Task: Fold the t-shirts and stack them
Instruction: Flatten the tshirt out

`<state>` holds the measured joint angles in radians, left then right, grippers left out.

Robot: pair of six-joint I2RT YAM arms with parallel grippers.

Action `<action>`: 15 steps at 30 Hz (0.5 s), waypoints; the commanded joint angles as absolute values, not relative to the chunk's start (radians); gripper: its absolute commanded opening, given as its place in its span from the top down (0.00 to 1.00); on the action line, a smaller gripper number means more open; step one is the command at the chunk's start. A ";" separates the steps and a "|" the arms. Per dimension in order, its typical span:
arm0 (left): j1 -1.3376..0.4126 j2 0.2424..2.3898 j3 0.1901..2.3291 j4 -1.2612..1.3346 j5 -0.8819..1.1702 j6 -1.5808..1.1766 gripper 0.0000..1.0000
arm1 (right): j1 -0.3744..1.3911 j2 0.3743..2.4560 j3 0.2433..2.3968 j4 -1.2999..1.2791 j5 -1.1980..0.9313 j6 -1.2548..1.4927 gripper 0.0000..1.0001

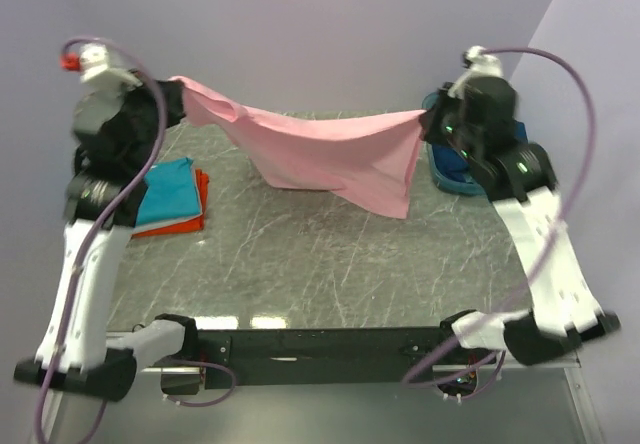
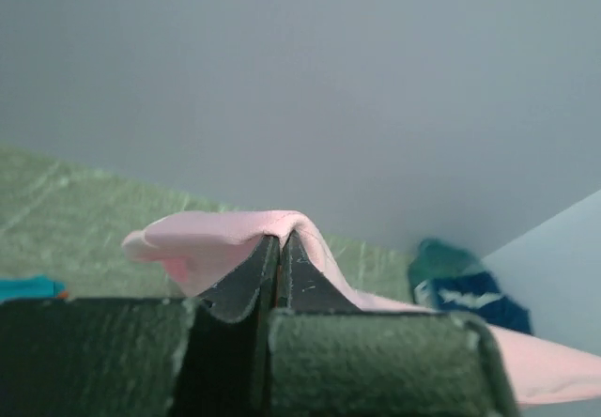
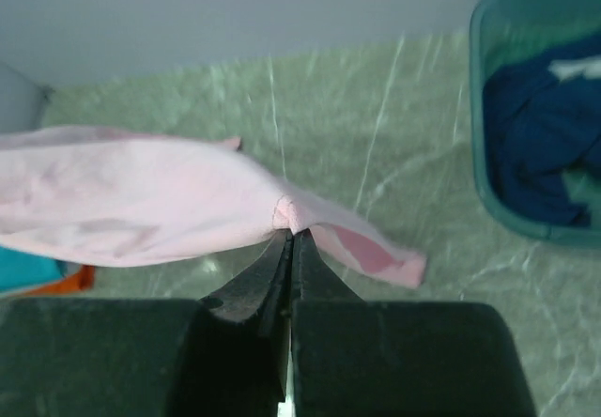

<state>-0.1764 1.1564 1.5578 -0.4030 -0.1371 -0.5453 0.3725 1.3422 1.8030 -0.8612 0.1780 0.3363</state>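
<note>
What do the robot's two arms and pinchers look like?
Both the left arm and the right arm have white lower links, bulky black upper joints and black bases. A thin purple cable loops along each; the left one ends in a red plug. Small green lights glow on the right arm. The left gripper and right gripper have dark, tapering fingers.

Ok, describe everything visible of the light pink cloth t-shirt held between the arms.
The light pink t-shirt is soft, plain, creased cloth. It hangs spread between both arms over the grey marbled table, sagging mid-span, its lowest corner drooping toward the right. The left gripper is shut on one bunched edge, the right gripper on the opposite one. Whether that corner touches the table cannot be told.
</note>
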 commanded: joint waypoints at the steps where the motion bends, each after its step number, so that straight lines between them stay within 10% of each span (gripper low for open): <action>1: -0.175 1.016 1.577 -0.292 -0.175 -0.482 1.00 | 0.371 1.140 1.741 -0.681 0.235 0.269 1.00; 15: -0.175 0.989 1.621 -0.250 -0.048 -0.489 0.99 | 0.371 1.026 1.620 -0.506 0.298 0.215 1.00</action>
